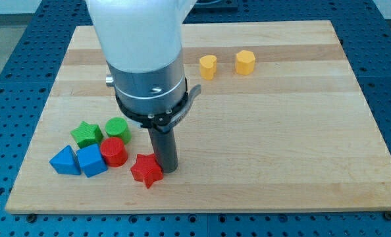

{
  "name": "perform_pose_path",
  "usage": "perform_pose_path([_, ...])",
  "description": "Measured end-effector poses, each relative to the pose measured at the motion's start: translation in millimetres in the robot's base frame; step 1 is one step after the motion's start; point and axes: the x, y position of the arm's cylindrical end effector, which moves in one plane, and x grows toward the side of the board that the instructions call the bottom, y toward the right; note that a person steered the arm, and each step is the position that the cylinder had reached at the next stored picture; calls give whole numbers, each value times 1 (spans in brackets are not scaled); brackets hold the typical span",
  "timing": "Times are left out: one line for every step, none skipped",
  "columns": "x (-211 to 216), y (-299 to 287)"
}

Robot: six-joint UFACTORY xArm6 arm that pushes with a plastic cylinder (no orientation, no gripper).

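My tip (166,170) rests on the wooden board (261,125) at the view's lower middle, touching or almost touching the right side of the red star block (146,170). Left of the star stands the red cylinder (114,152). Beyond it, further left, lie the blue cube (91,160) and the blue triangular block (64,160). Above those sit the green star (86,133) and the green cylinder (117,128). The arm's white and dark body (146,59) hides the board behind it.
Two yellow blocks sit near the view's top: a yellow heart-shaped one (208,66) and a yellow hexagonal one (245,62). The board lies on a blue perforated table (24,39) that shows on all sides.
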Motion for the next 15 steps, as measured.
perform_pose_path([15,0])
perform_pose_path([24,0])
perform_pose_path([28,-8])
perform_pose_path([28,-17])
perform_pose_path([28,-30])
perform_pose_path([28,-44])
perform_pose_path([28,-48])
perform_pose_path([28,-48])
perform_pose_path([28,-42])
perform_pose_path([28,-8])
perform_pose_path([6,35])
perform_pose_path([-48,44])
perform_pose_path([-106,44])
perform_pose_path([-153,46])
perform_pose_path([-193,65])
